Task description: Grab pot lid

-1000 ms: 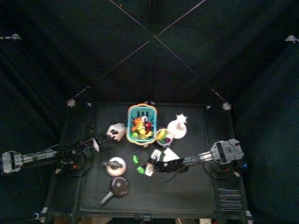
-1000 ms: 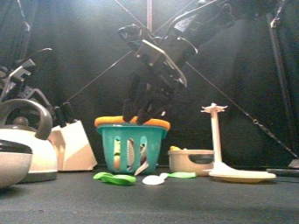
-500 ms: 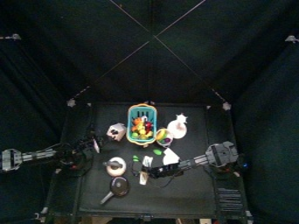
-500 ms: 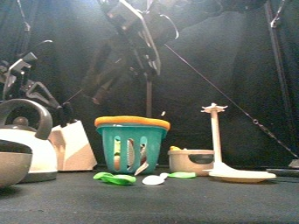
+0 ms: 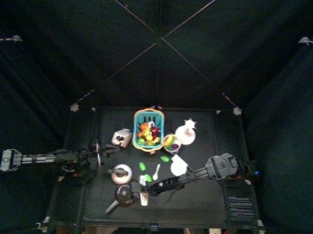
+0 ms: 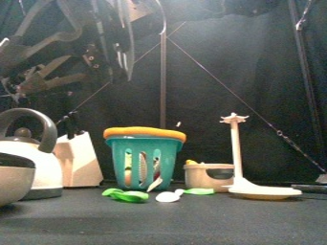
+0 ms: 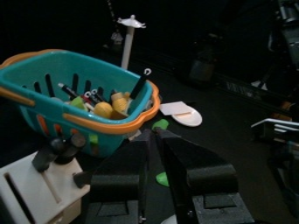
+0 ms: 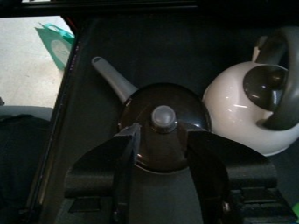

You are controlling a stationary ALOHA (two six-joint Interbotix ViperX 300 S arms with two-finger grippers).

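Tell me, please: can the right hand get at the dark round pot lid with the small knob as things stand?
Probably yes. In the right wrist view the right hand is open directly over the dark round pot lid, one finger on each side of its small knob. The white kettle stands beside, apart from the lid.

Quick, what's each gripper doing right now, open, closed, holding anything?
Left gripper: half open, holding nothing.
Right gripper: open above the pot lid, not gripping it yet.
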